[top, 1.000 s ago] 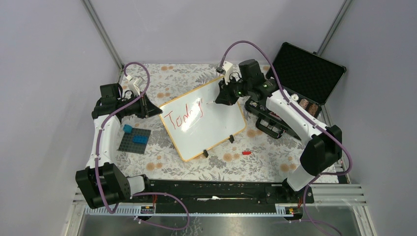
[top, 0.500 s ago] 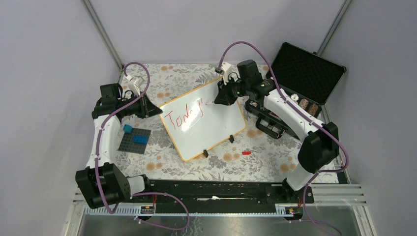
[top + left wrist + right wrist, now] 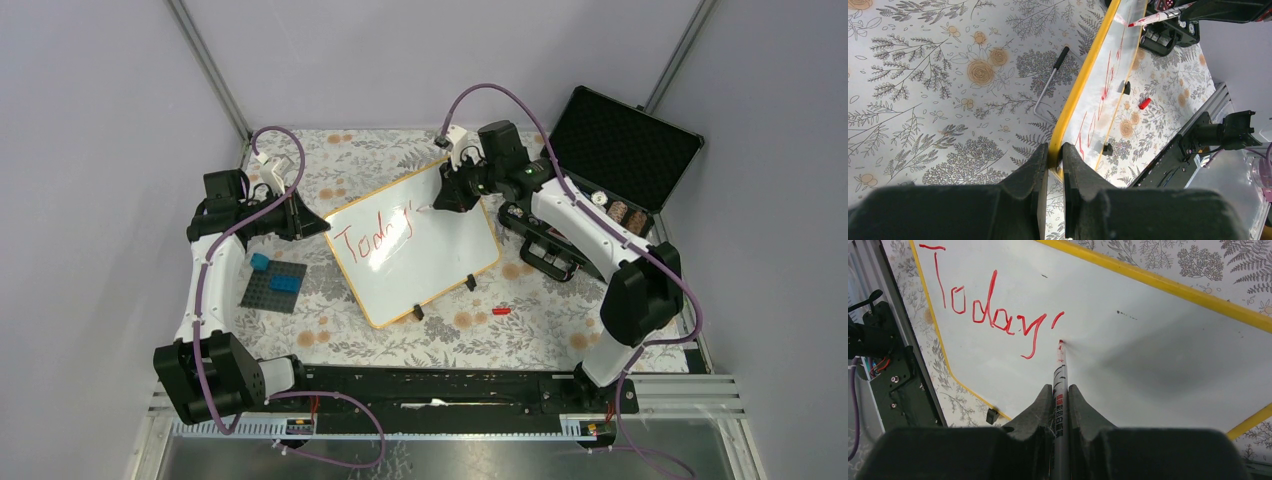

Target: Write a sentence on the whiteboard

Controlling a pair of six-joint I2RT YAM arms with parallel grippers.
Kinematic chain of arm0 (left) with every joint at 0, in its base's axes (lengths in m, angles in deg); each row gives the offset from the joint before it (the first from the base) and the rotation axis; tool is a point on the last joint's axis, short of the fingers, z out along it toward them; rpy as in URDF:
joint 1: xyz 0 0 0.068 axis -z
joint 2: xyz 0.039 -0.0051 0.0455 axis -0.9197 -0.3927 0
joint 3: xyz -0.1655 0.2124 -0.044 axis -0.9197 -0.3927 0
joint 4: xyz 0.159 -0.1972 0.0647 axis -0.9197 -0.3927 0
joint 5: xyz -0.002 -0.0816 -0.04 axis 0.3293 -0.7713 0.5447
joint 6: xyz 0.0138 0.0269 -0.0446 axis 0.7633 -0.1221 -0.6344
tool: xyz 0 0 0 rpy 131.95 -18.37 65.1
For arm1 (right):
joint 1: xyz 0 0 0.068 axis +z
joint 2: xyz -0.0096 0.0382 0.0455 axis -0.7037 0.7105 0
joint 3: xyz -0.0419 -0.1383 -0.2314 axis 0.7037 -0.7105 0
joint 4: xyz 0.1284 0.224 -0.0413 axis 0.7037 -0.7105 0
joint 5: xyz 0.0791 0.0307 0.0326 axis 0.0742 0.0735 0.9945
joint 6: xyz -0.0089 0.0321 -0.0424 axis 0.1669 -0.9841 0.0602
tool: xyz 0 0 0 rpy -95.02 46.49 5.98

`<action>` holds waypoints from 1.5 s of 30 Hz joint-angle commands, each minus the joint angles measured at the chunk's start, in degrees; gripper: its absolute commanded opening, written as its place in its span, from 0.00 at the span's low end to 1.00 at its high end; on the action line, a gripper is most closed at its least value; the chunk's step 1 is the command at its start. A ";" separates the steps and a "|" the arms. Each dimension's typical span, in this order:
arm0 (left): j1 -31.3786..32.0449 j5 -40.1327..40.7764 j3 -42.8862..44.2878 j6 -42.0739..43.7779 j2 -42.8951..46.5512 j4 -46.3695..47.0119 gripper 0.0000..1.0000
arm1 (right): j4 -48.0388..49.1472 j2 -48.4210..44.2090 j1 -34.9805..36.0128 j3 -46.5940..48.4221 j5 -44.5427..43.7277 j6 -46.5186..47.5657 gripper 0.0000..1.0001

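Observation:
The whiteboard (image 3: 440,262), white with a yellow rim, lies slanted mid-table. On it the sentence (image 3: 375,232) reads "Today'" in red. My left gripper (image 3: 318,225) is shut on the board's left corner, and the left wrist view shows its jaws (image 3: 1054,150) pinching the yellow rim (image 3: 1083,80). My right gripper (image 3: 447,200) hovers over the board's far corner. In the right wrist view it (image 3: 1060,389) is shut on a grey marker (image 3: 1060,372). The marker's red tip touches the board (image 3: 1158,345) just below the apostrophe that ends the writing (image 3: 990,315).
An open black foam-lined case (image 3: 620,150) stands at the back right, with a black tray (image 3: 545,252) in front of it. A grey baseplate with blue bricks (image 3: 275,285) lies left of the board. A small red cap (image 3: 501,311) rests in front of the board's right side. A thin metal rod (image 3: 1050,82) lies behind the board.
The right gripper and marker have shifted slightly left and toward the far edge. Red strokes were added at the end of the word. The left arm has not moved.

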 commanded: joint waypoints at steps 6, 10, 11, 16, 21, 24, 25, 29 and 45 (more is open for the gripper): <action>0.75 1.51 -0.44 0.95 0.31 1.10 0.00 | 1.93 1.07 0.68 3.41 -0.26 -0.34 0.00; 0.82 1.53 -0.49 0.94 0.30 1.10 0.00 | 1.94 1.05 1.16 3.05 -0.25 -0.26 0.00; 0.76 1.49 -0.52 0.95 0.30 1.10 0.00 | 1.90 1.10 1.19 2.93 -0.18 -0.32 0.00; 0.79 1.58 -0.56 0.95 0.47 1.10 0.00 | 1.58 0.86 1.29 1.97 0.00 0.12 0.00; 0.85 1.66 -0.64 0.93 0.39 1.14 0.00 | 1.56 0.22 1.37 0.39 0.09 0.43 0.00; 0.84 1.83 -0.69 0.94 0.36 1.10 0.00 | 1.60 -0.12 1.42 -0.62 0.22 0.67 0.00; 0.85 1.85 -0.70 0.95 0.38 1.10 0.00 | 1.60 -0.22 1.41 -0.87 0.19 0.82 0.00; 0.93 1.96 -0.70 0.95 0.38 1.05 0.00 | 1.57 -0.89 1.38 -1.97 -0.02 1.29 0.00; 1.11 2.40 -0.83 1.04 0.41 1.12 0.00 | 0.93 -2.62 -0.29 -2.74 -2.13 2.63 0.00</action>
